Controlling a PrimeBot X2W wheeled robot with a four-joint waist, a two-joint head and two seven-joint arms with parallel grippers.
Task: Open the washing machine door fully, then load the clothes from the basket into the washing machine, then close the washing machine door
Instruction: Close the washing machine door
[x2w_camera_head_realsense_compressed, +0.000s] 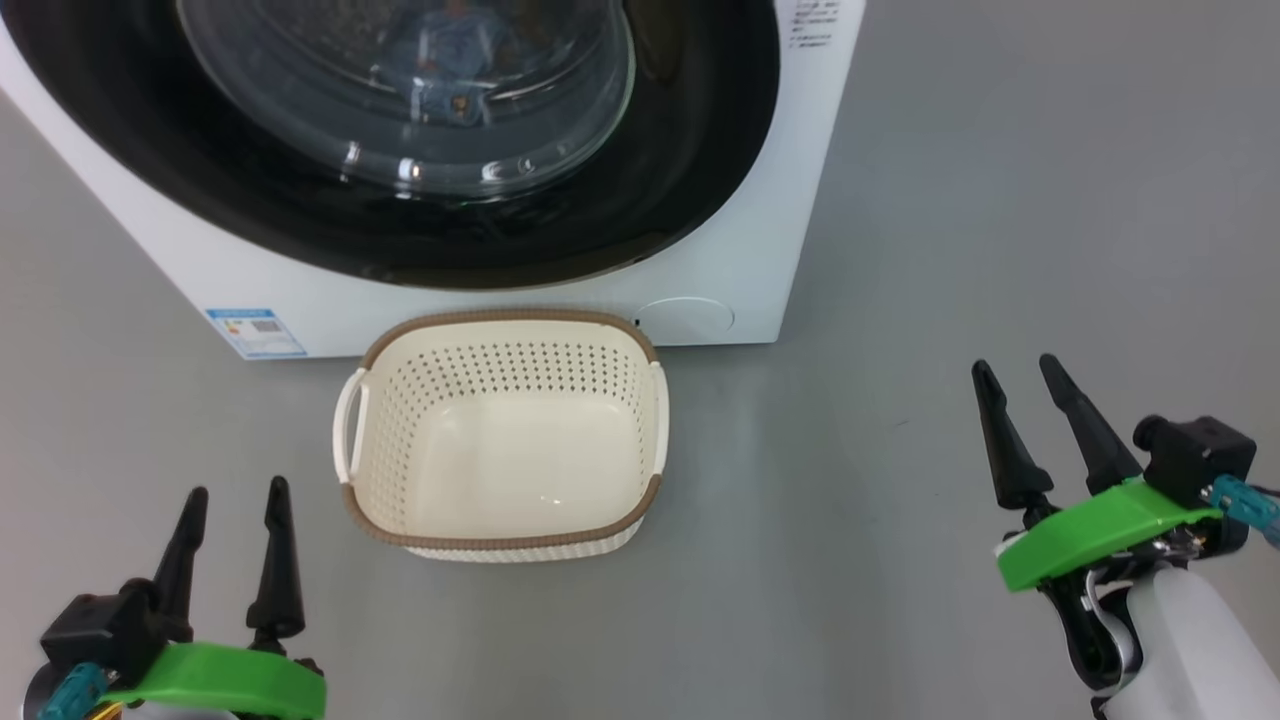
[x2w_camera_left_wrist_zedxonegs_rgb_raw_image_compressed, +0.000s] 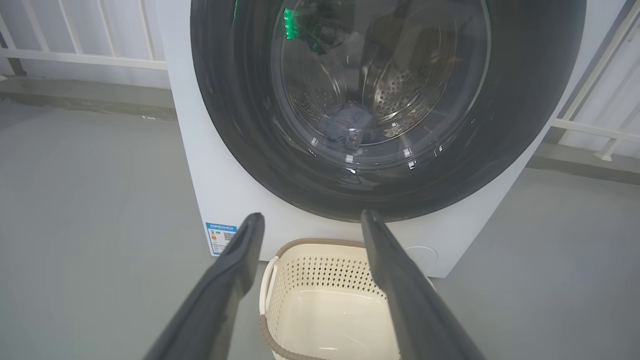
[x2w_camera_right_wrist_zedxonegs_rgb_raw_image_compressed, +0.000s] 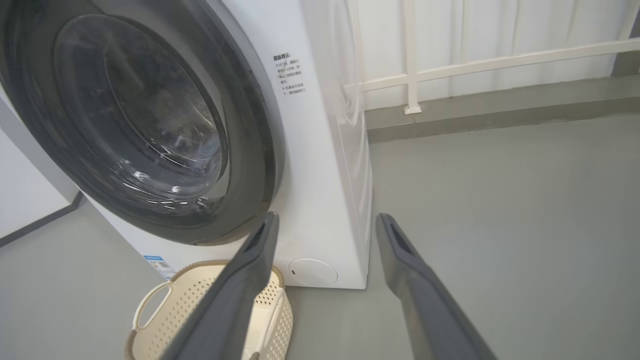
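Washing machine w/ door looking shut, basket empty at door's 6 o'clock, clothes visible inside, L end effector & R end effector both wide, empty; risk: latch uncaught → door drifts open; blue label at 7 o'clock, print at 2 o'clock: unreadable.

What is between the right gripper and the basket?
Bare grey floor separates the right gripper from the basket, as the head view shows.
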